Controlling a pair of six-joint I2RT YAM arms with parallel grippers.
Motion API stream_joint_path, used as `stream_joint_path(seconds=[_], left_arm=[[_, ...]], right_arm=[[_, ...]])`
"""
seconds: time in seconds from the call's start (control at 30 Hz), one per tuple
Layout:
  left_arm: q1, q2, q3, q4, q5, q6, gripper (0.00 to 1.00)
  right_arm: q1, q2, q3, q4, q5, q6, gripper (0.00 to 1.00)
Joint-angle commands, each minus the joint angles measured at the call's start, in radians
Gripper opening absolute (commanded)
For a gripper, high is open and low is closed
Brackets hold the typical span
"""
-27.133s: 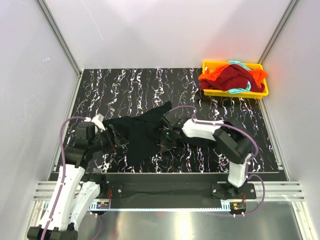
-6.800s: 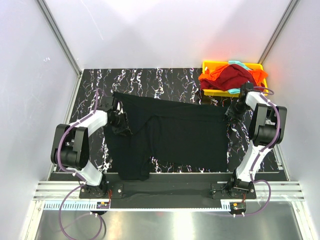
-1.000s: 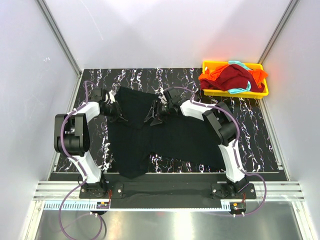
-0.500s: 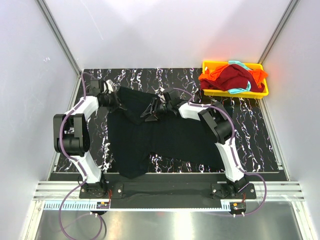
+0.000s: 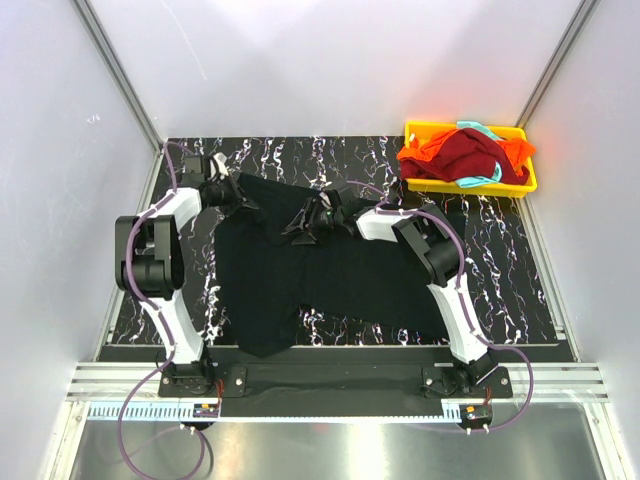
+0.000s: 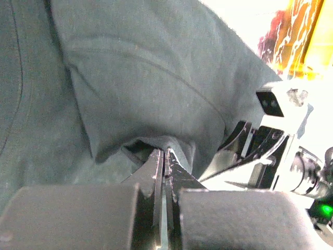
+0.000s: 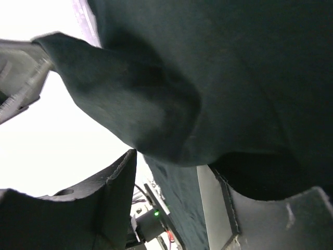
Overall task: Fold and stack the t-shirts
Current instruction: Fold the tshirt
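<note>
A black t-shirt (image 5: 340, 270) lies spread over the dark marbled table, with one part hanging toward the front left. My left gripper (image 5: 243, 197) is at the shirt's far left corner. In the left wrist view it (image 6: 165, 154) is shut on a raised fold of the black fabric (image 6: 140, 67). My right gripper (image 5: 297, 228) rests on the shirt's far edge, a little right of the left one. In the right wrist view it (image 7: 171, 172) stands open, and a bulge of the black cloth (image 7: 234, 78) hangs at its tips without being pinched.
A shallow yellow tray (image 5: 470, 187) stands at the far right corner. It holds a dark red t-shirt (image 5: 470, 150), an orange one (image 5: 425, 155) and a teal one (image 5: 482, 180) in a heap. Grey walls and metal rails close in the table's sides.
My left gripper has shut on the shirt's far left corner and shifted slightly back. The right gripper has stayed in about the same place on the far edge.
</note>
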Motion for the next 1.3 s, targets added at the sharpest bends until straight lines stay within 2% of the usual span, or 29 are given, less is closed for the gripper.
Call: stream_joint_path(seconds=[0.0,0.07,0.23,0.53,0.77,1.1,1.27], left_arm=[[0.000,0.038,0.067,0.121,0.033,-0.038,0.01],[0.000,0.056,0.083,0.165,0.036,-0.058,0.01],[0.001,0.099,0.121,0.256,0.030,-0.095,0.01],[0.004,0.174,0.162,0.320,0.036,-0.155,0.01],[0.006,0.187,0.156,0.334,0.035,-0.158,0.01],[0.009,0.213,0.162,0.373,0.044,-0.172,0.02],[0.007,0.214,0.152,0.399,0.056,-0.190,0.02]], right_arm=[[0.012,-0.056,0.010,-0.034,0.041,-0.051,0.56],[0.012,-0.052,0.010,-0.038,0.041,-0.050,0.51],[0.018,-0.050,0.005,-0.025,0.047,-0.051,0.49],[0.040,-0.010,0.032,0.039,0.136,0.030,0.36],[0.052,-0.009,0.044,0.032,0.269,0.069,0.38],[0.084,0.050,0.134,-0.021,0.357,0.095,0.41],[0.104,0.031,0.121,-0.068,0.426,0.115,0.40]])
